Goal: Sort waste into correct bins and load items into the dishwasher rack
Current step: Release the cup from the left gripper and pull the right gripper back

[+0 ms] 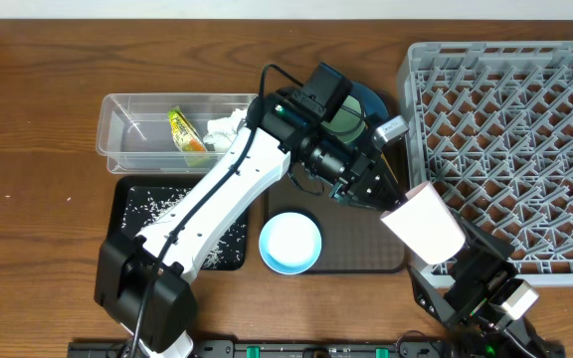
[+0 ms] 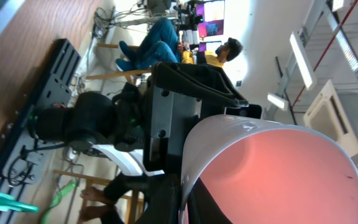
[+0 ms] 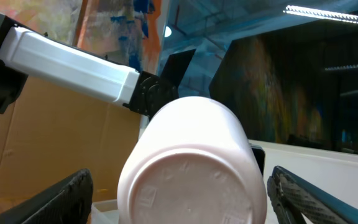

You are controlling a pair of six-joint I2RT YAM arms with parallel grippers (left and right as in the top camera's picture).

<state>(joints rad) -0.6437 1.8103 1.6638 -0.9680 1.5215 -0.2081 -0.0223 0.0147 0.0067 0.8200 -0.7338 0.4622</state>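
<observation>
Tub (image 1: pixel 139 151) (clear): wrapper (image 1: pixel 187 133), tissue (image 1: pixel 223 129) | black tray (image 1: pixel 125 199): rice (image 1: pixel 159 206), seemingly

My counter (image 1: pixel 28 99) is dark brown wood. Beyond its near edge a person (image 2: pixel 166 43) in yellow and jeans sits by lit monitors (image 2: pixel 207 12); long strip lights (image 2: pixel 302 56) run across the pale ceiling (image 2: pixel 260 37) above me.

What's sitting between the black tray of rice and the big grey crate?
A brown serving tray holding a white and light-blue bowl, seen in the overhead view.
</observation>
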